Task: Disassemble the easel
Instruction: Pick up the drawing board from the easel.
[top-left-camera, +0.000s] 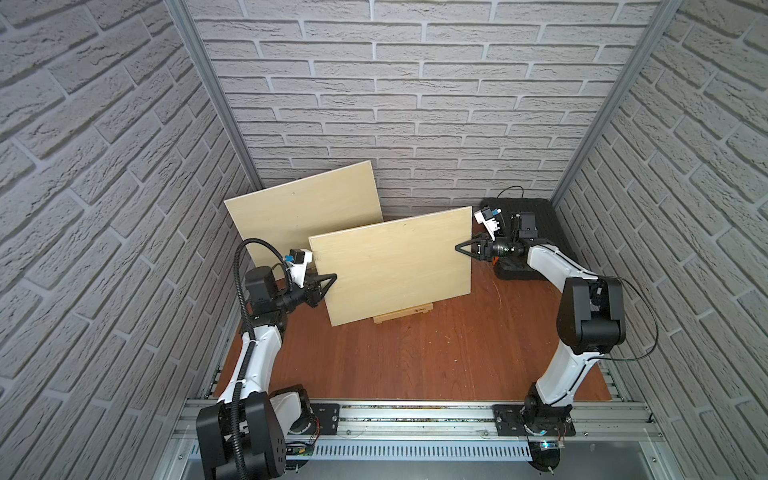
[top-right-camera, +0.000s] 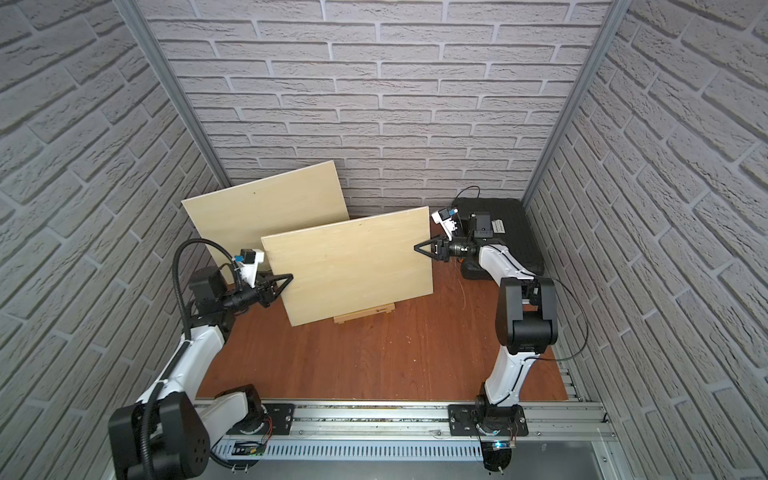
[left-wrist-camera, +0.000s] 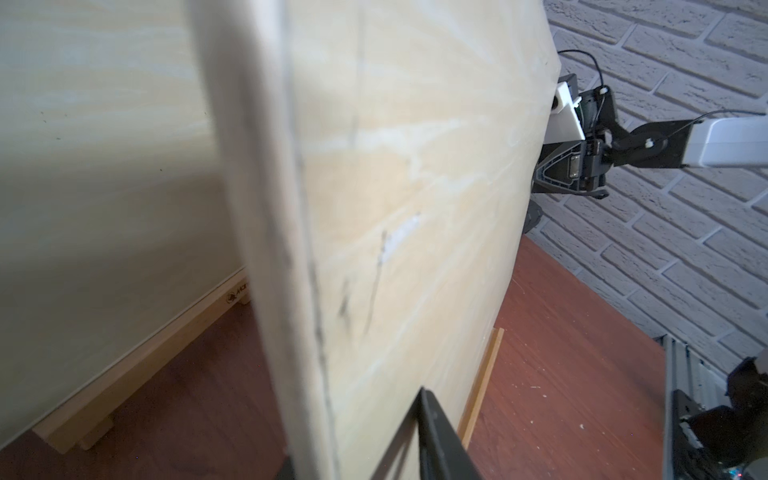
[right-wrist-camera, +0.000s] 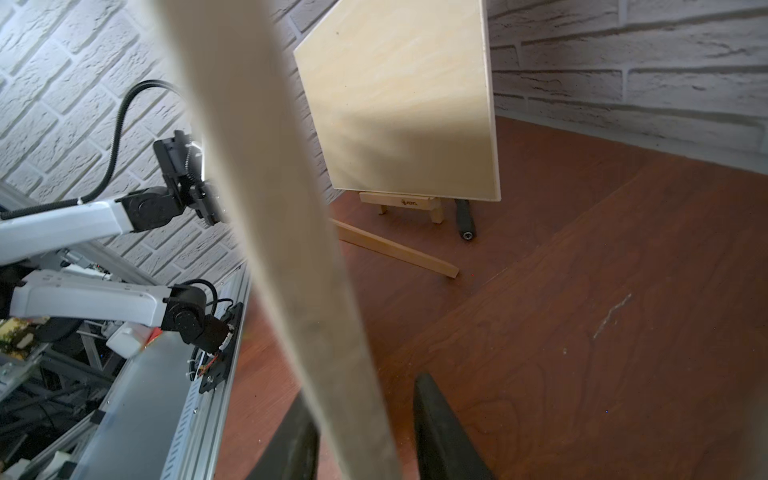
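The step in hand was lifting the pale rectangular plywood board (top-left-camera: 395, 266) off the small light-wood tabletop easel (top-left-camera: 405, 316), the first part to come away. The board stood on edge toward the back of the reddish-brown wooden table (top-left-camera: 436, 365). Its lower edge appeared to sit on the easel's ledge, and only the front of that ledge showed beneath it in both top views.

The left jaws were clamped on the board's left side edge. In the left wrist view one dark finger (left-wrist-camera: 436, 432) lay against the board's face, and the other showed just behind the edge.

The right jaws straddled the opposite side edge. In the right wrist view one finger (right-wrist-camera: 291, 444) was against the board, but a sliver of table showed between the board and the other finger (right-wrist-camera: 440, 428). I could not tell whether that pinch was complete.

Behind, a second plywood board (top-left-camera: 303, 208) rested on its own little easel (right-wrist-camera: 401, 203) close to the grey brick-pattern back wall (top-left-camera: 415, 104), apart from both arms.

As I judged it, the next move called for a firm right-hand pinch first. Both arms would then need to rise together and level until the lower edge cleared the ledge. An uneven lift could twist the board in the jaws or drag the light easel over.
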